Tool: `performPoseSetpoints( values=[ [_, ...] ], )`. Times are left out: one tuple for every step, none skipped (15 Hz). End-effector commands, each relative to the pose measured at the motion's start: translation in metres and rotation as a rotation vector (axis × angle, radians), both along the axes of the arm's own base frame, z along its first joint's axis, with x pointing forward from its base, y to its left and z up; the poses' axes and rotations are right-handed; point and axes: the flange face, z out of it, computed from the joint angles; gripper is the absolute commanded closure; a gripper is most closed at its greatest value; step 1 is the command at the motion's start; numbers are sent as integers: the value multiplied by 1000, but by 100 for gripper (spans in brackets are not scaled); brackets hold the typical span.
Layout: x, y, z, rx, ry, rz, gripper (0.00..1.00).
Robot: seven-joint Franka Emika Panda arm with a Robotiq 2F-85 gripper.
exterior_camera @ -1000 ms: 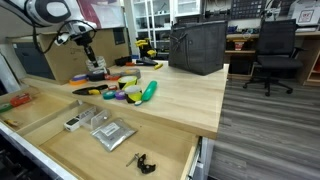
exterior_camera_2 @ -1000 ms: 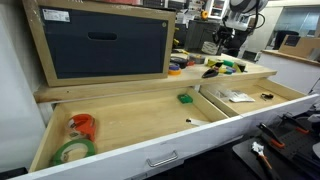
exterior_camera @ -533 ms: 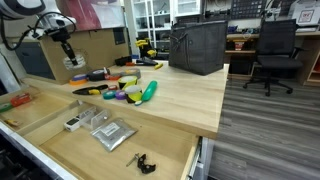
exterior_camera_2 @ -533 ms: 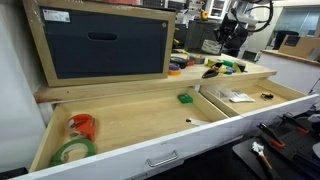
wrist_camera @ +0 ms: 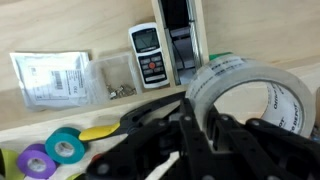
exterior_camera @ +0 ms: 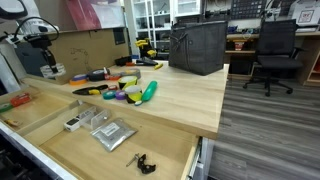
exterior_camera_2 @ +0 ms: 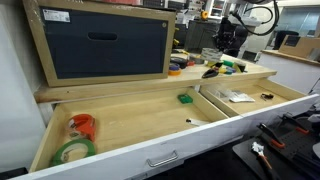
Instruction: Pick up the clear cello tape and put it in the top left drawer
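Your gripper (wrist_camera: pixel 200 125) pinches clear cello tape (wrist_camera: pixel 255 95) wall, jaws near closed; top left drawer (wrist_camera: pixel 90 25) at 12 o'clock, wrist view.

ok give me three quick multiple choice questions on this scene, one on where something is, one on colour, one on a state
1. Where does the orange tape roll lie?
A. on the desktop
B. in an open drawer, beside a green roll
C. on the floor

2. Which colours are the two small tape rolls at the lower left of the wrist view?
A. red and white
B. teal and purple
C. black and white

3. What state is the gripper in?
A. open and empty
B. shut on a marker pen
C. shut on the clear tape

Answers:
1 B: an exterior view shows both rolls together in a corner of the open drawer.
2 B: the wrist view shows one teal roll and one purple roll side by side.
3 C: the dark fingers pinch the wall of the clear tape.
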Motion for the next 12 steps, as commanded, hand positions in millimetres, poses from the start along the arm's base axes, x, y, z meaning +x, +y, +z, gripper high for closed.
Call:
performPoseSetpoints(
  values=[
    [-21, 14, 0, -40, 15, 61, 96],
    [-23, 18, -2, -47, 20, 73, 96],
    [-26, 22, -6, -53, 25, 85, 96],
    [-28, 27, -10, -60, 33, 98, 96],
    [-31, 33, -14, -67, 51, 117, 96],
    [-33, 39, -17, -77, 51, 121, 96],
    [-36, 45, -19, -79, 66, 135, 96],
    [-38, 54, -21, -79, 74, 145, 96],
    [-41, 61, -21, -74, 78, 157, 96],
    [-43, 71, -20, -66, 76, 170, 96],
    [-46, 79, -19, -59, 74, 184, 96],
    [-49, 89, -17, -53, 70, 194, 96]
  ],
)
